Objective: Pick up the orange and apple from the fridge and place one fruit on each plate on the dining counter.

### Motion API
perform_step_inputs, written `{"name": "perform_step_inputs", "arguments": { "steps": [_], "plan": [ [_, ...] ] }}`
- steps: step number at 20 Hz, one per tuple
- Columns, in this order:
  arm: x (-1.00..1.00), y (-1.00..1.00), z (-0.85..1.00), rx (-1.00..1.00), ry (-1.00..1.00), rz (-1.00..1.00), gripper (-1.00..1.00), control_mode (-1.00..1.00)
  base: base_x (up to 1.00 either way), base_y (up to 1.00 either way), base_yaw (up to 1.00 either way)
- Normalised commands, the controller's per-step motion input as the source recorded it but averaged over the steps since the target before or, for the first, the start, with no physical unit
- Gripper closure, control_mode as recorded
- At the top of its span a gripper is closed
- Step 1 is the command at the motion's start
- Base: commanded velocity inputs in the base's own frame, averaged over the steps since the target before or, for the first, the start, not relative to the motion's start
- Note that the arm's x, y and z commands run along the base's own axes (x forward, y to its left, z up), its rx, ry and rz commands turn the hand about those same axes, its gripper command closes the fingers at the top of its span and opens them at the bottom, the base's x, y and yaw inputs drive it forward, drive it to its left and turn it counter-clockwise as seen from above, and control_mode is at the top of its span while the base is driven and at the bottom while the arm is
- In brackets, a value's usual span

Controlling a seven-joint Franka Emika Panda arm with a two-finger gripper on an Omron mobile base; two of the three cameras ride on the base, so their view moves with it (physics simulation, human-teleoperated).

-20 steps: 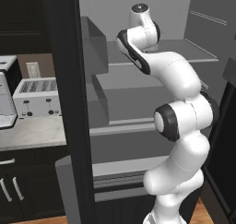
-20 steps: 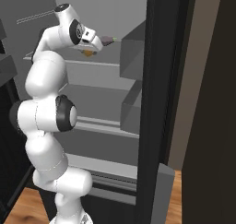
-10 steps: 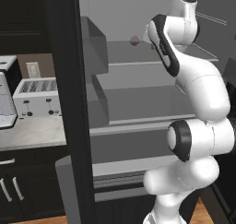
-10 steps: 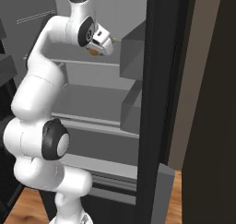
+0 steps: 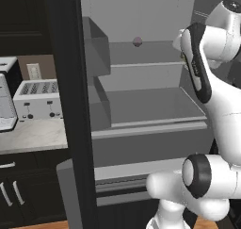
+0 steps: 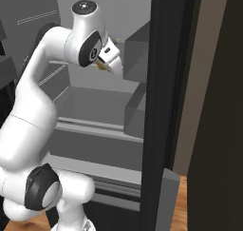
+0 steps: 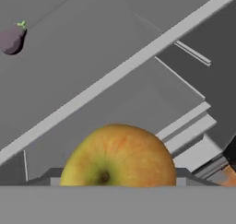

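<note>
Left base view: the fridge (image 5: 141, 105) stands open, its black door edge at the near left and grey shelves bare but for a dull purple eggplant (image 5: 137, 41) far back on the upper shelf. The arm crowds the right side.

Right base view: the gripper (image 6: 108, 66) sits in front of the upper shelf, left of the door bins (image 6: 135, 106), with open shelf space below it.

Hand view: the apple (image 7: 118, 156) sits low between the fingers, apparently clamped; the jaw tips themselves are hidden.
</note>
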Motion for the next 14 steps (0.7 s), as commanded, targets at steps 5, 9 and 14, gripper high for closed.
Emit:
{"name": "perform_step_inputs", "arguments": {
  "steps": [5, 9, 14],
  "plan": [
    [-1.0, 0.0, -0.21, 0.0, 0.0, -0.15, 1.0, -1.0, 0.0, 0.0, 0.0],
    [-1.0, 0.09, -0.39, -0.04, 0.0, -0.02, 1.0, -1.0, 0.0, 0.0, 0.0],
    [-1.0, 0.29, -0.69, -0.12, -0.01, 0.01, 1.0, -1.0, 0.0, 0.0, 0.0]
  ]
}}
